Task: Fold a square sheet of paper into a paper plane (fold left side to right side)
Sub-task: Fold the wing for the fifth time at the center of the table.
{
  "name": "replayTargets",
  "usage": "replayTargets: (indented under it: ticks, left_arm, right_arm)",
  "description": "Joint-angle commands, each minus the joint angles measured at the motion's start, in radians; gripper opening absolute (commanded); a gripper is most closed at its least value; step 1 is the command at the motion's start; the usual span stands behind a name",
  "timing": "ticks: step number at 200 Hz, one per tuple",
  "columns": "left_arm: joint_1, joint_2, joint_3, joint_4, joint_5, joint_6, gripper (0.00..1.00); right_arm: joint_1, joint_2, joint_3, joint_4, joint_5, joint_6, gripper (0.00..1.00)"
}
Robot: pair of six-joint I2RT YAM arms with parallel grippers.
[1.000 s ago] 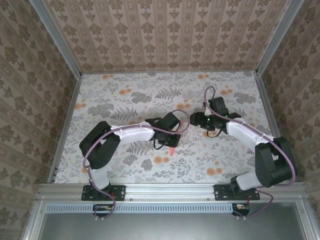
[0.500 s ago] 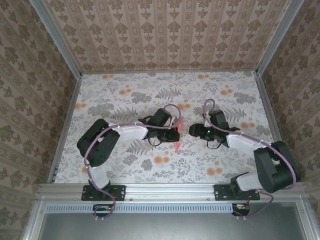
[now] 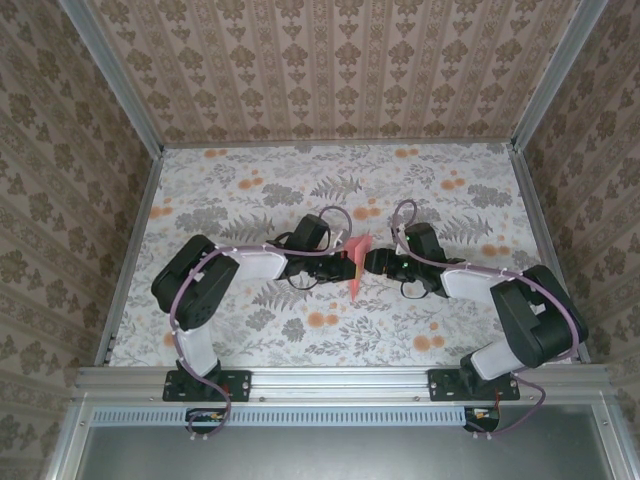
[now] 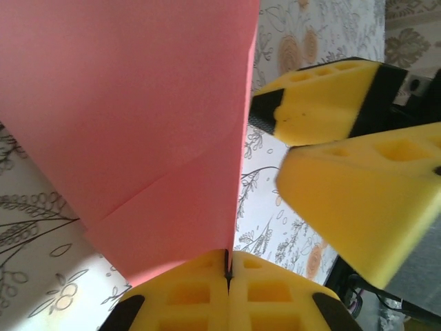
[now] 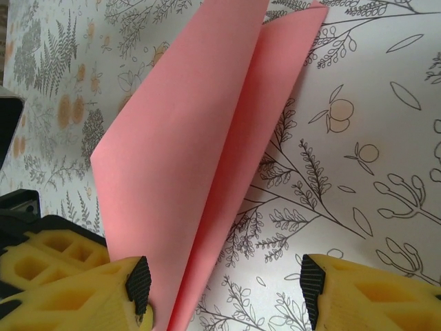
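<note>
**A:** Start at the left gripper. What is it doing?

**B:** The left gripper (image 4: 228, 267) is pinched tight on one edge of the paper plane (image 4: 138, 124). This is a salmon-pink sheet, already creased, that rises from between the gripper's yellow fingers.

**A:** And the right one?

**B:** The right gripper (image 5: 224, 293) has its fingers spread about halfway. One end of the folded paper reaches into the gap, close against one finger. I can't tell whether they touch.

**A:** What has just changed?

**B:** A second ago the two grippers were well apart, and the paper hung below the left one, pointing towards the near edge. Since then the left arm has turned and shifted the paper slightly near the middle of the tabletop (image 3: 250, 180). The right arm has slid across to meet it. From above, the right gripper (image 3: 374, 262) is now just beside the paper plane (image 3: 357, 262), facing the left gripper (image 3: 342, 268).

**A:** What does that mean for the task?

**B:** My reading is that this is a handover or a two-handed pinch. The right gripper is lined up to close on the paper so the next crease can be pressed. The paper shows a centre fold and two flaps, so the folding looks well advanced.

**A:** Any containers?

**B:** None that I can make out. The paper sits between the two grippers, over flat flower-printed cloth.
</note>
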Motion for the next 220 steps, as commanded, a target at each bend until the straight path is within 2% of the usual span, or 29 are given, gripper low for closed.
replayTargets:
  ticks: [1,79,129,220]
  left_arm:
    - [0.014,0.022,-0.021,0.073,0.060,-0.021,0.00]
    - [0.043,0.052,-0.067,0.177,0.101,-0.049,0.00]
    - [0.048,0.078,-0.091,0.267,0.121,-0.089,0.00]
    - [0.061,0.089,-0.110,0.295,0.122,-0.099,0.00]
  right_arm:
    - [0.006,0.020,-0.010,0.078,-0.013,0.041,0.61]
    - [0.008,0.122,0.006,0.168,-0.013,0.168,0.56]
    - [0.015,0.147,0.026,0.161,0.003,0.184,0.54]
    - [0.027,0.210,0.087,0.150,0.018,0.216,0.48]
